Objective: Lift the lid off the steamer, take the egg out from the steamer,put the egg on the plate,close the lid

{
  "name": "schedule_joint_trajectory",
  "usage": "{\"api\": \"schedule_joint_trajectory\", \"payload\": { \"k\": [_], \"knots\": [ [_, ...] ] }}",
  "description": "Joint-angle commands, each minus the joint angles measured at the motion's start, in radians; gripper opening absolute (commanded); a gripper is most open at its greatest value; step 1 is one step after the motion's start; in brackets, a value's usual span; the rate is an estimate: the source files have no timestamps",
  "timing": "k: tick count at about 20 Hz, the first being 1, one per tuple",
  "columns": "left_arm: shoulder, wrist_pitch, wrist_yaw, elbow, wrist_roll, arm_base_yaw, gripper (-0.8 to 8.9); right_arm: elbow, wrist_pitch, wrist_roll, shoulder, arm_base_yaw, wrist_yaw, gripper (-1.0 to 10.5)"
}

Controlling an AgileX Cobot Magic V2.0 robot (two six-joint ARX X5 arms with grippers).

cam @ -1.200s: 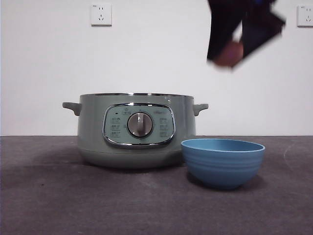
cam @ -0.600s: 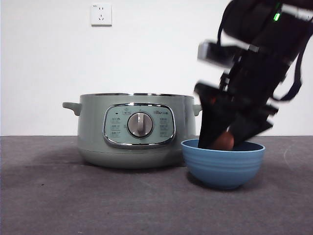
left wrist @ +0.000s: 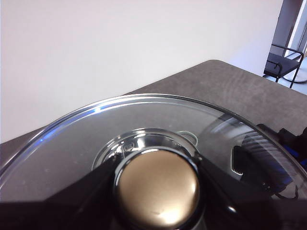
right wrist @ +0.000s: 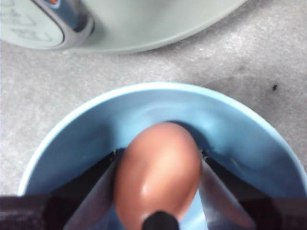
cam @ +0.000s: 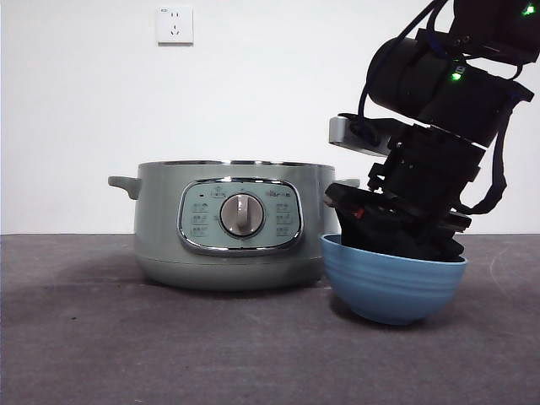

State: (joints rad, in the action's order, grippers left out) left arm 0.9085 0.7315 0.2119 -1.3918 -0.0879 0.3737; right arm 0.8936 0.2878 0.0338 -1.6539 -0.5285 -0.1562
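My right gripper (cam: 396,240) reaches down into the blue bowl-shaped plate (cam: 388,291), which stands just right of the steamer (cam: 160,228). In the right wrist view the brown egg (right wrist: 158,167) sits low inside the plate (right wrist: 230,124), and the right gripper (right wrist: 158,158) is shut on it with a jaw on each side. The front view hides the egg behind the arm. That plate sits tilted, its right rim lower. My left gripper (left wrist: 158,191) is shut on the knob of the glass lid (left wrist: 144,115), held in the air. The steamer stands uncovered.
The steamer's dial and control panel (cam: 240,215) face the front camera, and its curved wall (right wrist: 158,24) lies close behind the plate. A white wall with a socket (cam: 174,24) backs the dark table. A black chair (left wrist: 288,60) stands beyond the table.
My right gripper has come down from high above with the egg and sunk into the plate. The plate now tilts and has shifted slightly. The steamer has not moved.
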Motion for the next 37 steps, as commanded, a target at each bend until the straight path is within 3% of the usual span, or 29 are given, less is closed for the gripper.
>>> {"api": "schedule_joint_trajectory", "payload": {
  "k": [1,9,17,21,26,37],
  "knots": [
    [-0.006,-0.049,0.002,-0.004,-0.014,-0.003,-0.08,-0.008,0.012,-0.006,-0.012,-0.004,-0.003,4.2],
    [0.000,-0.050,0.002,-0.004,-0.013,-0.003,-0.08,-0.006,0.020,-0.008,0.124,-0.005,-0.002,4.2],
    [0.123,-0.113,0.002,-0.004,-0.013,-0.003,-0.08,-0.006,0.134,-0.042,0.569,-0.005,0.000,4.2],
    [0.251,-0.215,0.009,-0.004,-0.012,0.001,-0.08,-0.006,0.219,-0.045,0.800,-0.004,0.006,4.1],
    [0.438,-0.373,0.033,-0.004,-0.009,0.014,-0.08,-0.006,0.271,-0.107,1.007,-0.004,0.010,4.1],
    [0.653,-0.588,0.028,-0.004,-0.010,0.046,-0.08,-0.006,0.273,-0.157,1.085,-0.004,0.033,4.1]
  ]
}}
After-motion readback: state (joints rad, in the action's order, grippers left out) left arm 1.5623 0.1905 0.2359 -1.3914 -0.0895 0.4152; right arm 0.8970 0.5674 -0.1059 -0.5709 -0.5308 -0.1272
